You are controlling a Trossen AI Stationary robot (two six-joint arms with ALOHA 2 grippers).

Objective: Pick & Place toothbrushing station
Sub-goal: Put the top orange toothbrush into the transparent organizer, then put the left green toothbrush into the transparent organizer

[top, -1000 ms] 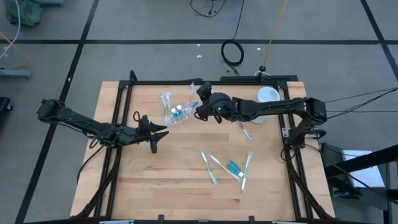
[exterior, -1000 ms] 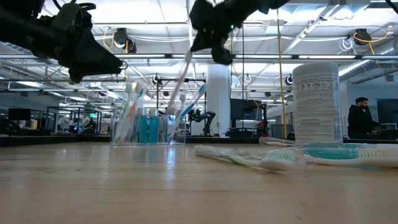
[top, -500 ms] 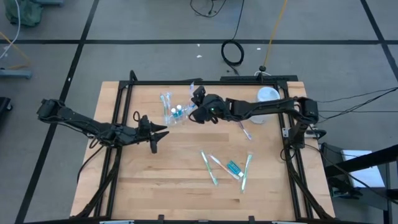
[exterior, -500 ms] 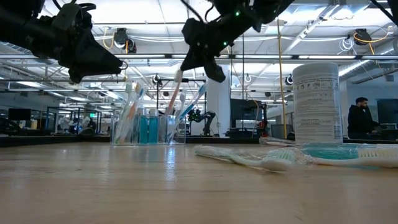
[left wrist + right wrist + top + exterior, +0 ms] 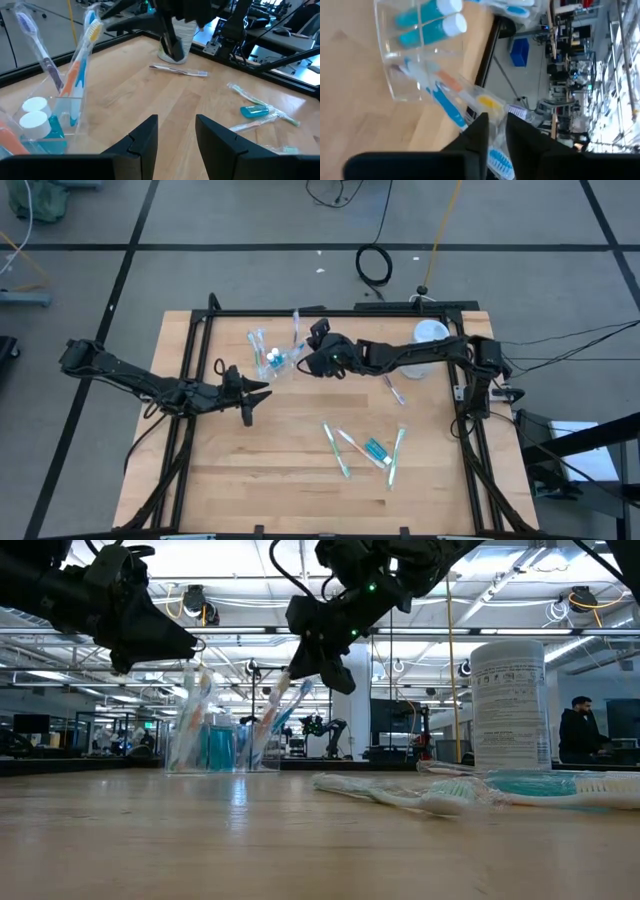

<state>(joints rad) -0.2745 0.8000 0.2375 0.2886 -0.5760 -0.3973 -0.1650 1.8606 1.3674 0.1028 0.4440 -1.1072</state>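
Loose toothbrushes point(image 5: 345, 448): nearest me, three or four lie scattered on the front right part of the tabletop point(image 5: 260, 470), some in clear wrappers.
Loose tube point(image 5: 375, 448): one teal tube lies flat among those brushes.
My left fingers point(image 5: 250, 412): they hover over the tabletop's left middle, well apart from the cup, standing parted with bare wood showing between them; they hold nothing.
Lone toothbrush point(image 5: 392, 389): lies flat, right of centre, between the scattered brushes and the white container.
Clear cup point(image 5: 275, 363): stands at the far left-centre of the tabletop, with two white-capped teal tubes point(image 5: 427, 20) and several brushes inside, leaning outward.
My right fingers point(image 5: 312, 363): right beside the cup, a narrow gap between them; a blue-headed toothbrush point(image 5: 451, 109) from the cup runs through that gap. I cannot tell whether I am pinching it.
White container point(image 5: 431, 335): stands at the far right edge.
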